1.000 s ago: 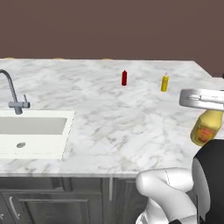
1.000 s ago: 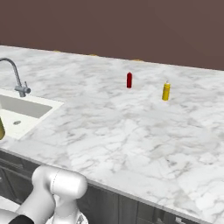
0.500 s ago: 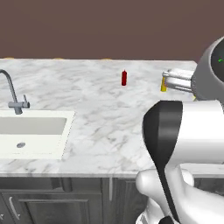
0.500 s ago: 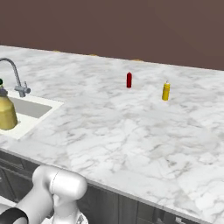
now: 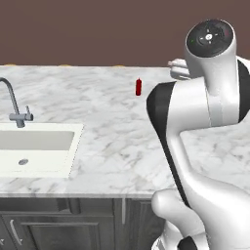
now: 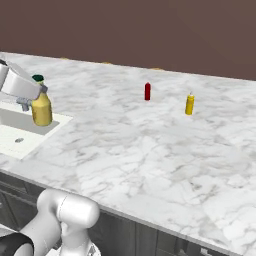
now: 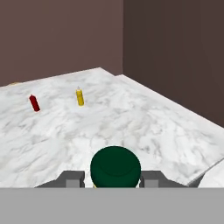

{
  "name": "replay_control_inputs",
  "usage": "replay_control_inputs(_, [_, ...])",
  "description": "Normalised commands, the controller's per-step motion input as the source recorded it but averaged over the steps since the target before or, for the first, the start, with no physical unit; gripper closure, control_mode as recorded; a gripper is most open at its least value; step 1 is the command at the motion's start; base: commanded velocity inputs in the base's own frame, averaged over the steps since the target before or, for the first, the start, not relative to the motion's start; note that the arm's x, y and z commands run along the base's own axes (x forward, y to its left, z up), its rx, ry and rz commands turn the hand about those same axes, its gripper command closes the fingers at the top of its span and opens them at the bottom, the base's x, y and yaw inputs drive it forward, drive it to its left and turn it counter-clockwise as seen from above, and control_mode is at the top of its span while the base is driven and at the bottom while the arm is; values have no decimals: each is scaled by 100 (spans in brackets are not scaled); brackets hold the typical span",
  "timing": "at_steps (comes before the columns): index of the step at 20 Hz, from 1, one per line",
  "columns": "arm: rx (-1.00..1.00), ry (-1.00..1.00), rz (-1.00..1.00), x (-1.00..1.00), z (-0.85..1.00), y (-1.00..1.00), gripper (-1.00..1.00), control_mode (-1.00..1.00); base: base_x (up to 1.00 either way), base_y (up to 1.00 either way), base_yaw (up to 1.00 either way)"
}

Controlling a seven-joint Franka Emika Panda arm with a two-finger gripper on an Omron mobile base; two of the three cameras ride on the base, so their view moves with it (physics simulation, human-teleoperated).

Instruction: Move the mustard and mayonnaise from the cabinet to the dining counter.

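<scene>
The tool (image 7: 113, 180) is gripping the mustard (image 6: 41, 105) at its neck, fingers (image 7: 72, 179) pressing in on both sides below the dark green cap. It is holding the bottle upright above the marble table (image 6: 150, 145), beside the sink (image 6: 20, 135). A red bottle (image 6: 147, 91) and yellow squeeze bottle (image 6: 189, 104) are standing well apart from it.

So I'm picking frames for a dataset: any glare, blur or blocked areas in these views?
Left base view: the robot's white arm blocks the right side; no blur. Right base view: sharp, even light, a soft shadow by the small red bottle on the white marble dining counter. Hand view: the dark green cap sits large in front.
</scene>
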Motion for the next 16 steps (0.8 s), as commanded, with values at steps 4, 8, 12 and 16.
replay_control_inputs(4, [0,0,0,80,-49,-32,100,-100,0,0,0])
replay_control_inputs(8, [0,0,-1,77,-60,-11,100,-100,0,0,0])
replay_control_inputs(12, [0,0,-4,72,-64,0,100,-100,0,0,0])
replay_control_inputs(16, [0,0,-7,66,-63,0,100,-100,0,0,0])
